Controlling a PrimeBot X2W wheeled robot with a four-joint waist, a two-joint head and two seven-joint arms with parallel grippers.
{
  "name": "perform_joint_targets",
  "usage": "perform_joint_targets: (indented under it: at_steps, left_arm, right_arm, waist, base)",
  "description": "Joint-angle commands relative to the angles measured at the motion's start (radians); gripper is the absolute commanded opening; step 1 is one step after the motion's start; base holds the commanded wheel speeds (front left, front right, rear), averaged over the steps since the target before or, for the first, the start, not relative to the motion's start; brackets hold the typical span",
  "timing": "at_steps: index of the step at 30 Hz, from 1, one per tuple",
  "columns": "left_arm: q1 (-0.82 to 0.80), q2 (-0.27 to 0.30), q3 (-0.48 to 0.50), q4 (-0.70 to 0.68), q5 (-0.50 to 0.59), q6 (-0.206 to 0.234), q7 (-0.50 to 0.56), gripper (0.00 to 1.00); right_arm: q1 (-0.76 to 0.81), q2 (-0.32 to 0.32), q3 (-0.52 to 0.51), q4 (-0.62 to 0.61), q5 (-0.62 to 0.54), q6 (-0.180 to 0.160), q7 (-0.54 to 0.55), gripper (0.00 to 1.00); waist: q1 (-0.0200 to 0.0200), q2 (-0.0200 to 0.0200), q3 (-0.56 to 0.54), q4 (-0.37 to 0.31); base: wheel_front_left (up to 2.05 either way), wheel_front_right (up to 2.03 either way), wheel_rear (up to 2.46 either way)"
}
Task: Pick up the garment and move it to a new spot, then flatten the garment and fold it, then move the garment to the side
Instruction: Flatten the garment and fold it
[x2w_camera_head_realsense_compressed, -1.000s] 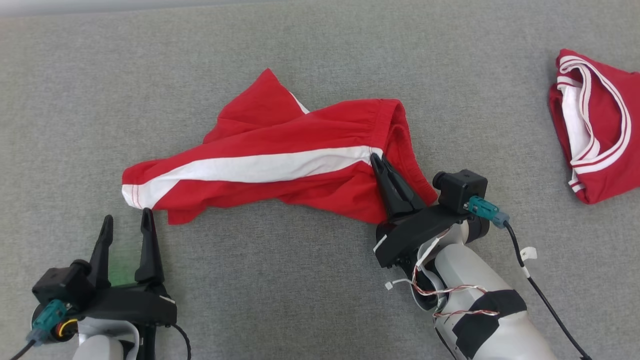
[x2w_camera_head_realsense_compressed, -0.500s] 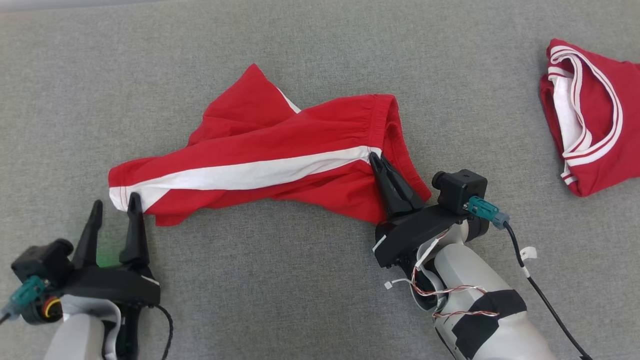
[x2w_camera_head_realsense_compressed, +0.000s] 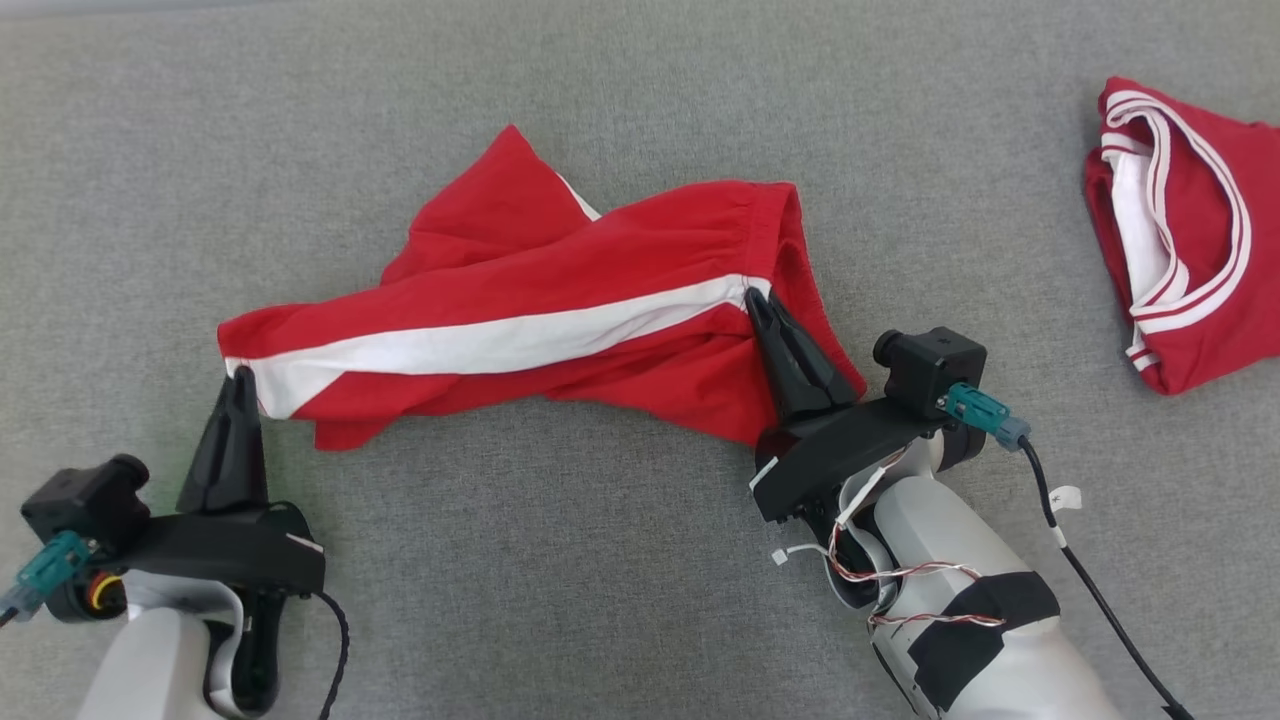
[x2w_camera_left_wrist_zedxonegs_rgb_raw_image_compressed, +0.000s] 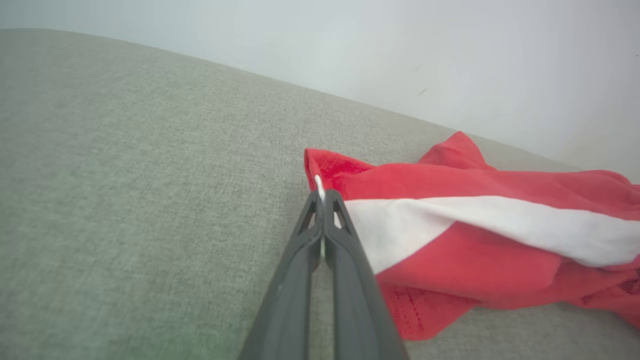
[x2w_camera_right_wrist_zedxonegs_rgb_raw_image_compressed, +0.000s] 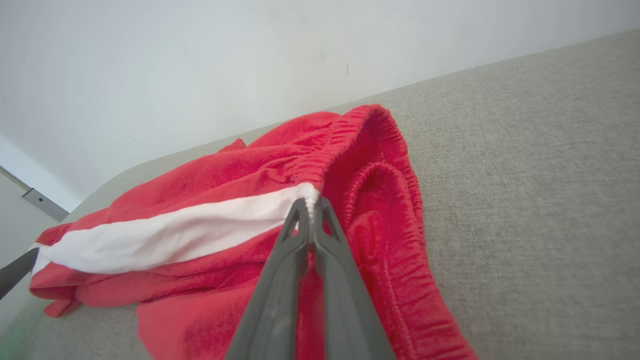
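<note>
The garment (x2w_camera_head_realsense_compressed: 560, 300) is a pair of red shorts with a white side stripe, lying crumpled across the middle of the grey surface. My left gripper (x2w_camera_head_realsense_compressed: 240, 380) is shut on the leg hem at the white stripe's left end; the left wrist view shows the garment (x2w_camera_left_wrist_zedxonegs_rgb_raw_image_compressed: 450, 235) with its white hem edge pinched between the tips of the left gripper (x2w_camera_left_wrist_zedxonegs_rgb_raw_image_compressed: 321, 196). My right gripper (x2w_camera_head_realsense_compressed: 757, 300) is shut on the elastic waistband at the stripe's right end, and in the right wrist view the garment (x2w_camera_right_wrist_zedxonegs_rgb_raw_image_compressed: 240, 200) is pinched there by the right gripper (x2w_camera_right_wrist_zedxonegs_rgb_raw_image_compressed: 310, 204).
A second red garment with white trim (x2w_camera_head_realsense_compressed: 1190, 230) lies folded at the far right edge. The grey cloth surface (x2w_camera_head_realsense_compressed: 560, 560) stretches open in front of the shorts and to the left. A pale wall (x2w_camera_right_wrist_zedxonegs_rgb_raw_image_compressed: 200, 60) rises behind the surface.
My left gripper moved forward to the shorts' leg hem and closed on it; it was open before. The right gripper has stayed shut on the waistband. The head camera shifted slightly.
</note>
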Motion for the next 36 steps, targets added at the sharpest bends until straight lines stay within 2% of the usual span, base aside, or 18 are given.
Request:
perform_joint_targets:
  at_steps: [1,10,16,25,30,36]
  left_arm:
    - [-0.007,0.006,0.005,-0.02,0.01,0.002,-0.003,0.0]
    - [-0.013,0.057,0.018,-0.148,0.061,0.002,-0.003,0.0]
    - [-0.051,0.12,-0.025,-0.176,0.07,0.002,-0.003,0.0]
    - [-0.188,0.253,-0.127,-0.175,0.063,0.002,-0.003,0.0]
    - [-0.295,0.32,-0.172,-0.15,0.055,0.002,0.007,0.0]
    - [-0.457,0.376,-0.225,-0.114,0.055,0.002,0.036,0.0]
  right_arm:
    - [-0.001,0.001,-0.005,-0.01,-0.003,0.003,0.0,0.0]
    - [-0.024,-0.005,-0.014,-0.063,0.015,0.003,0.0,0.0]
    - [-0.049,-0.019,-0.035,-0.103,0.038,0.003,0.0,0.0]
    - [-0.12,-0.073,-0.023,-0.162,0.075,0.003,0.008,0.0]
    - [-0.198,-0.101,-0.003,-0.179,0.079,0.003,0.045,0.0]
    - [-0.338,-0.105,-0.009,-0.142,0.016,0.003,0.071,0.0]
  waist:
    - [-0.0001,0.0,-0.012,0.004]
    - [-0.0001,0.0,-0.125,0.004]
    - [-0.0001,0.0,-0.198,-0.001]
    - [-0.0001,0.0,-0.34,-0.006]
    - [-0.0001,0.0,-0.331,-0.008]
    - [-0.0001,0.0,-0.23,-0.007]
  base:
    - [0.0,0.0,0.0]
    - [0.0,0.0,0.0]
    - [0.0,0.0,0.0]
    - [0.0,0.0,0.0]
    - [0.0,0.0,0.0]
    - [0.0,0.0,0.0]
